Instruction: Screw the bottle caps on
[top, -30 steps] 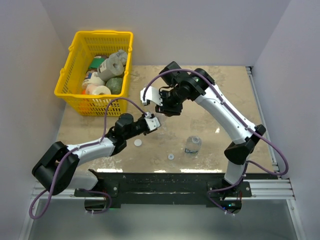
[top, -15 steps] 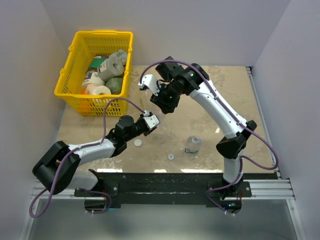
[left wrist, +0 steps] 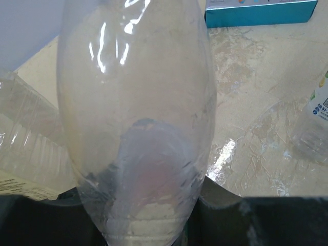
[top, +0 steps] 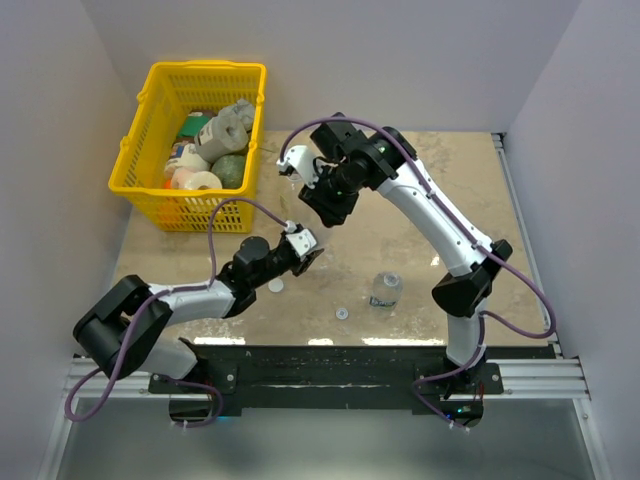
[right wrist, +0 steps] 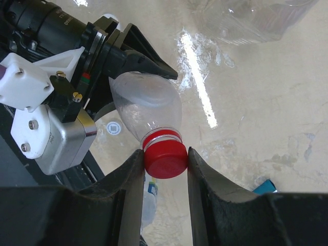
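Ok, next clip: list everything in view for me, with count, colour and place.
held bottle: one, clear, in the left end effector.
labelled bottle: one, clear with blue label, upright, table front.
third bottle: one, clear, beside the held bottle.
red cap: one, red, on the held bottle's neck.
white cap: one, white, on the table near the left arm.
ring cap: one, pale, left of the labelled bottle.
box: one, blue, on the table.
basket: one, yellow, far left corner, holding mixed items.
table: one, beige marbled.
left end effector: shut on held bottle.
right end effector: shut on red cap.
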Tool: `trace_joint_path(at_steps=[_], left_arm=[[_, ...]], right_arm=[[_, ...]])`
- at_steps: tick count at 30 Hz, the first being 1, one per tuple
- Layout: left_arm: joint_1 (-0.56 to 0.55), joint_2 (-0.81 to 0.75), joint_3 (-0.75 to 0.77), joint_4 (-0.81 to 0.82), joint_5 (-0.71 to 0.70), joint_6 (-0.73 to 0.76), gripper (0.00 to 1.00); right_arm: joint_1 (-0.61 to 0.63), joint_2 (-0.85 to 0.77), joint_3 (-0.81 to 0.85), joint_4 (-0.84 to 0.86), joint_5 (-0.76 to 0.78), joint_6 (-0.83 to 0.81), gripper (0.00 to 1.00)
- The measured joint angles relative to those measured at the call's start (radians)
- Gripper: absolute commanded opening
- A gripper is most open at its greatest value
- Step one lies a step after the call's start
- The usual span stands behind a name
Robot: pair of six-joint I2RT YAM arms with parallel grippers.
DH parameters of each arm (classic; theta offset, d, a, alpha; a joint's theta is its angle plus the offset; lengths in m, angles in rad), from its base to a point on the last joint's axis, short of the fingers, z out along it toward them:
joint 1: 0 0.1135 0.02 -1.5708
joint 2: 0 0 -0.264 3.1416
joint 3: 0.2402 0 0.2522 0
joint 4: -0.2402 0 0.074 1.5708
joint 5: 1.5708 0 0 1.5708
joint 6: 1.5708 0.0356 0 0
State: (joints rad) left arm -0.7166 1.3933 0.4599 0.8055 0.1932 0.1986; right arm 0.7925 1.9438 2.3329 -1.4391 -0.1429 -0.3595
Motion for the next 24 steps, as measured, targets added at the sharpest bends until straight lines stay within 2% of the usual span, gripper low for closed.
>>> trace_joint_path(at_steps=[10, 12, 13, 14, 18, 24], left_arm=[[-0.005, 0.019, 0.0, 0.043, 0.001, -0.13, 0.0], [-0.006, 0.026, 0.0, 0.055, 0.004, -0.153, 0.0], [-0.007, 0.03, 0.0, 0.066, 0.009, -0.163, 0.0], [-0.011, 0.033, 0.001, 0.08, 0.016, -0.173, 0.0], [-0.028, 0.033, 0.015, 0.14, 0.047, -0.2, 0.0], [-0.034, 0.033, 0.015, 0.161, 0.064, -0.217, 0.0]], right_arm=[[-0.001, 0.01, 0.04, 0.018, 0.016, 0.01, 0.42], [-0.001, 0.011, 0.041, 0.024, 0.014, 0.011, 0.47], [-0.001, 0.012, 0.041, 0.029, 0.011, 0.013, 0.65], [0.0, 0.014, 0.041, 0.038, -0.002, 0.014, 0.68], [0.016, 0.034, 0.041, 0.064, -0.05, 0.023, 0.72], [0.015, 0.047, 0.058, 0.077, -0.069, 0.023, 0.74]])
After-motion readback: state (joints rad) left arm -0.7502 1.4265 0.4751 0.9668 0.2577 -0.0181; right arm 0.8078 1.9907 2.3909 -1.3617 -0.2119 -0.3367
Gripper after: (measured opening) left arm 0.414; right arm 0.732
